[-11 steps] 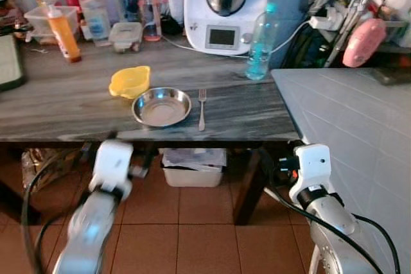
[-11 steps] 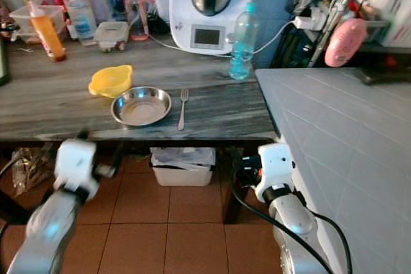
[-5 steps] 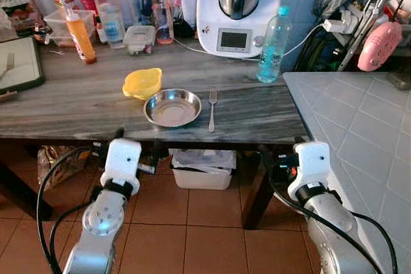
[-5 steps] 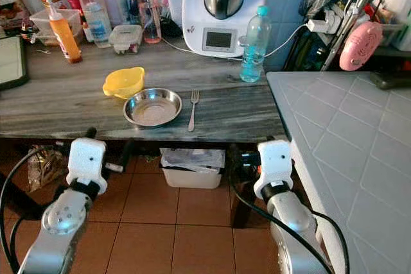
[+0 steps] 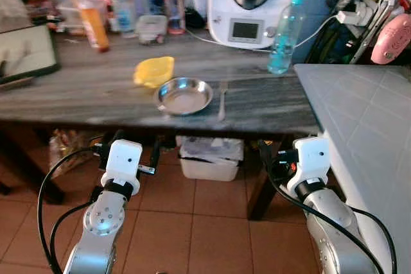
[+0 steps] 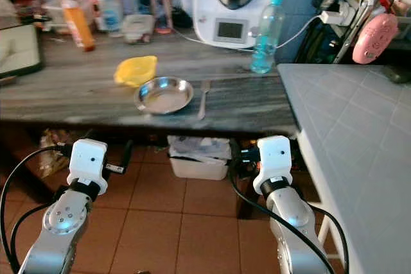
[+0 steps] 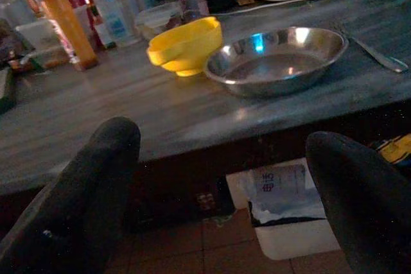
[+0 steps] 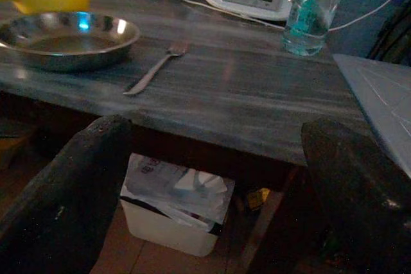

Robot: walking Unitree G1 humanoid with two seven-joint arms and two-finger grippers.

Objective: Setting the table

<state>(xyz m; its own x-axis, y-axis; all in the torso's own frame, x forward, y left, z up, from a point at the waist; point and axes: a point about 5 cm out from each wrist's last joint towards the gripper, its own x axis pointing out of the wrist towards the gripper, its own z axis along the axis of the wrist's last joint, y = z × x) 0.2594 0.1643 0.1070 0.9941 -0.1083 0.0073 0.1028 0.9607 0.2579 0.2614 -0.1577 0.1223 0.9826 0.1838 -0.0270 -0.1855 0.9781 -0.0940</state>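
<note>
Both jaws wide apart, empty

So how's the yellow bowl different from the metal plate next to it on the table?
The yellow bowl is bright, opaque plastic-looking; the metal plate is shiny and reflective. The bowl is smaller, deeper and has a lip at its rim; the plate is wider and shallower. The bowl sits farther from the table edge. Both look empty and stand upright.
</note>
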